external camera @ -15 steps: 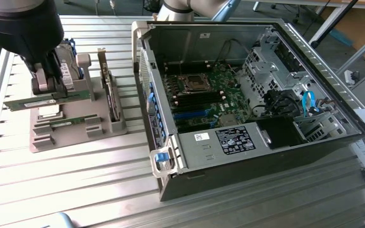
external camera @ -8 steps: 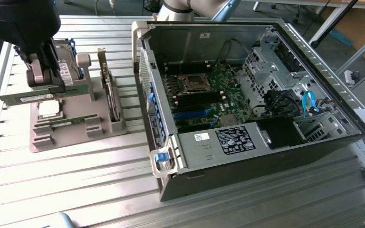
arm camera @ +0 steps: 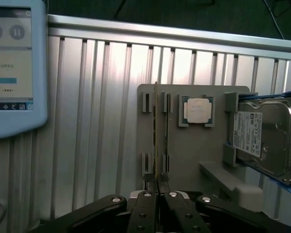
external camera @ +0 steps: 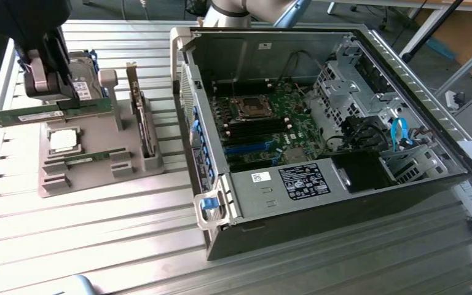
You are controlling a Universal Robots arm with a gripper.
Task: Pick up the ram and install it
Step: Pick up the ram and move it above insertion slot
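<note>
Pinching the ram (external camera: 23,115), the end effector (external camera: 56,103) holds it raised above the grey holder (external camera: 96,178), at nine o'clock of the open computer case (external camera: 260,49) in the exterior view. Pickup looks done; installation is not yet done.

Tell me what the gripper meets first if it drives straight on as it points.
The ram in the gripper would likely touch the grey holder first, beside the second ram stick; depth is unclear.
</note>
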